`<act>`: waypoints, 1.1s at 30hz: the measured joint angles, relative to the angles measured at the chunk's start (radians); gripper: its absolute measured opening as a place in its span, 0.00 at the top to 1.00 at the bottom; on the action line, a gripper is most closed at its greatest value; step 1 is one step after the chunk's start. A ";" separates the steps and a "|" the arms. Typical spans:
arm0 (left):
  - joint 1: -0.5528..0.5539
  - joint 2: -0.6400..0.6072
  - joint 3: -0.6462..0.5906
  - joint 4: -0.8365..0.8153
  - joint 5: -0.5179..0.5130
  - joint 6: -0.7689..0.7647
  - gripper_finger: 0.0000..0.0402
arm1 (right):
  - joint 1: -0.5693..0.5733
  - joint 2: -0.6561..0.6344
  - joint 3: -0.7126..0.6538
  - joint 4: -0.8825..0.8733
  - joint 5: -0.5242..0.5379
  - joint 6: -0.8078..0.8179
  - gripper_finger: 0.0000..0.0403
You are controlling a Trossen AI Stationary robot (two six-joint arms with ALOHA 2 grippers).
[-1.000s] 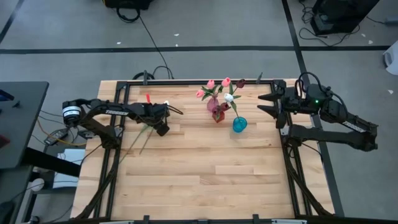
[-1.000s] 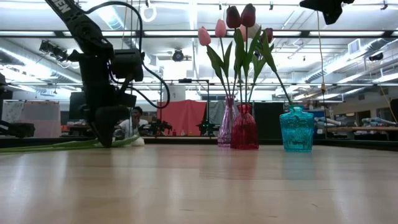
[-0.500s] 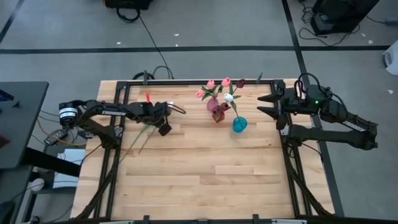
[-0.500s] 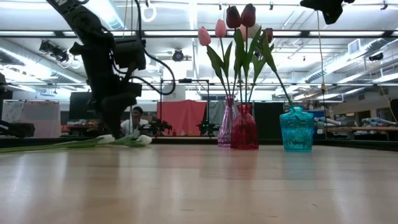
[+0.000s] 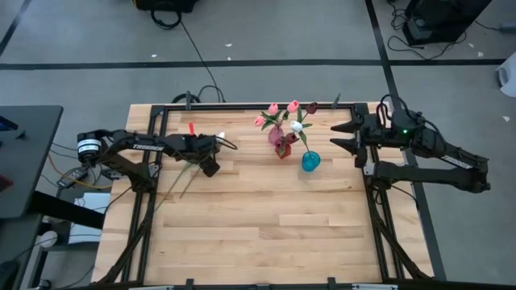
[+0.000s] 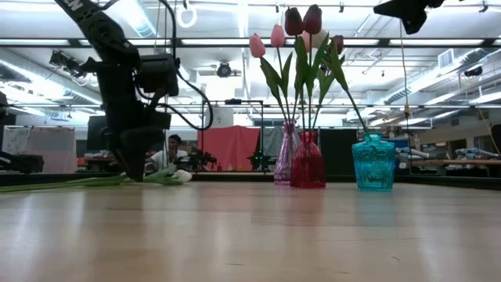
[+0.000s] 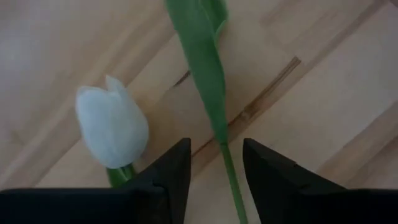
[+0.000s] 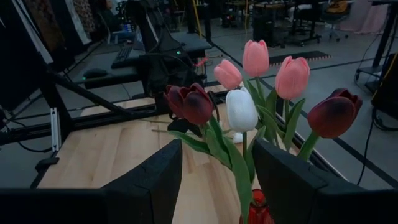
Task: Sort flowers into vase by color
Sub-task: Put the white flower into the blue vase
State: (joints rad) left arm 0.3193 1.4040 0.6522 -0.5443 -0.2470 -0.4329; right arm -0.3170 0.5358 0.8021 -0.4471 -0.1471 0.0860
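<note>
Since half a second ago the left gripper (image 6: 142, 168) has dropped back toward the table (image 5: 266, 217), and its fingers now hang just above the wood over the loose flowers lying at the far left. In its wrist view the two dark fingers (image 7: 168, 171) stand a little apart, straddling a thin green stem (image 7: 231, 180) that runs on into a long leaf, with a white tulip head (image 7: 112, 127) lying on the boards just beside the nearer finger; they are not yet closed on the stem. From above, that gripper (image 5: 211, 163) sits over the stems (image 5: 181, 179), and a red tag sticks up from the arm a little farther back. Farther along the table's far edge stand three vases close together: a pink one (image 6: 286, 164), a red one (image 6: 308, 160) and a teal one (image 6: 373, 163), holding pink, dark red and white tulips (image 8: 241, 109). The right gripper (image 5: 345, 137) waits high beside them, its fingers (image 8: 149, 186) spread wide and holding nothing.
</note>
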 joint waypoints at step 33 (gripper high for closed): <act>-0.307 0.016 0.215 0.744 0.635 0.340 0.96 | 0.162 0.033 -0.034 0.062 -0.065 0.035 0.49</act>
State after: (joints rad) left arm 0.0125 1.4205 0.8677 0.2001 0.3875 -0.0926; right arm -0.1547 0.5686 0.7678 -0.3853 -0.2116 0.1211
